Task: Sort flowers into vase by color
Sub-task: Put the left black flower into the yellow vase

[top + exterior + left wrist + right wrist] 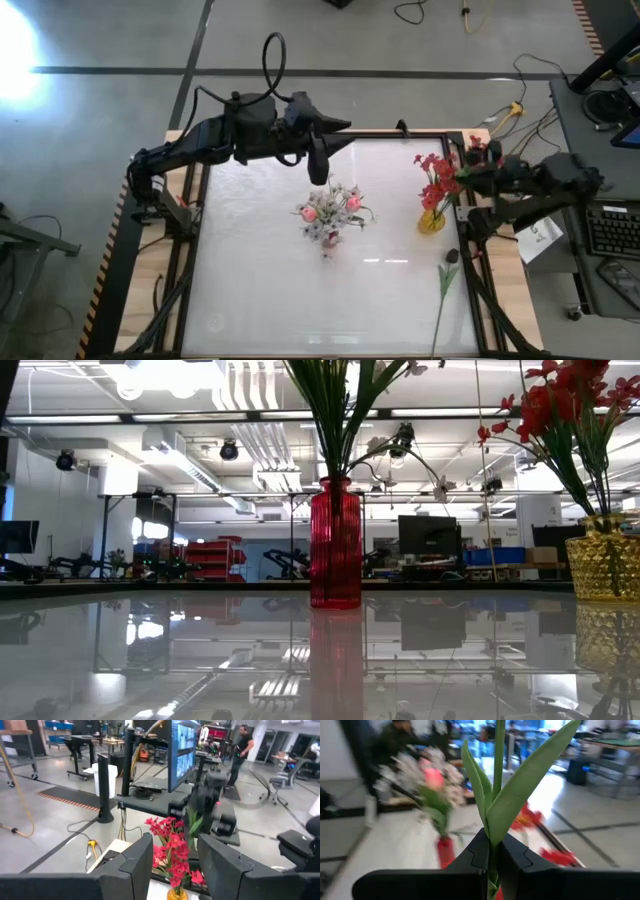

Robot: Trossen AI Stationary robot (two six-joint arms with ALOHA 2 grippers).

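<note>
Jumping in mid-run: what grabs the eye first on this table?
Mid-table, the red vase holds white and pink flowers. Near the right edge, the gold vase carries red flowers. The right gripper is shut on a leafy green stem, and another stem lies on the table.

The table (260, 290) has a glossy white top inside a dark frame. Off its right edge lie a keyboard (612, 230) and a sheet of paper (540, 240). Loose cables (430, 12) trail on the grey floor beyond the far edge. A person (243, 742) stands by a monitor (182, 750) in the room behind.
</note>
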